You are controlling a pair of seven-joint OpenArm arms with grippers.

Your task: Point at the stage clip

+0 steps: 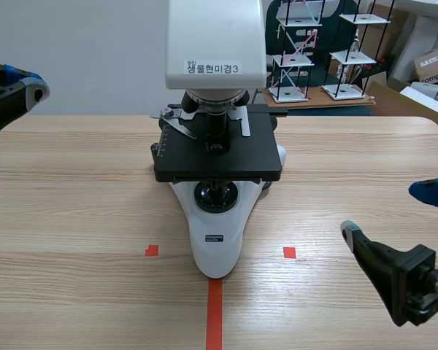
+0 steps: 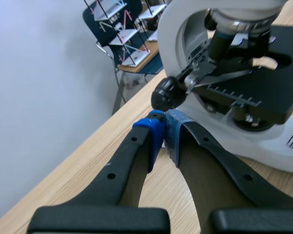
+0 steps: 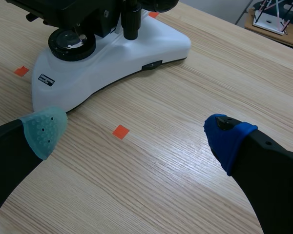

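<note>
One microscope (image 1: 217, 244), white with a black stage (image 1: 226, 157), stands mid-table (image 1: 73, 219). One stage clip (image 1: 177, 121), silver, lies on the stage's rear part toward the left arm, beside the objectives. Left gripper (image 2: 164, 132): jaws pressed together, tips just short of a black knob (image 2: 167, 93), clip ahead and apart. Right gripper (image 3: 136, 134): jaws spread wide, well above the table beside the microscope's base.

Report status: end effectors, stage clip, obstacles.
Left end effector shut, short of microscope. Right end effector open, off to the side. Stage clip on stage, untouched. Path looks free.
</note>
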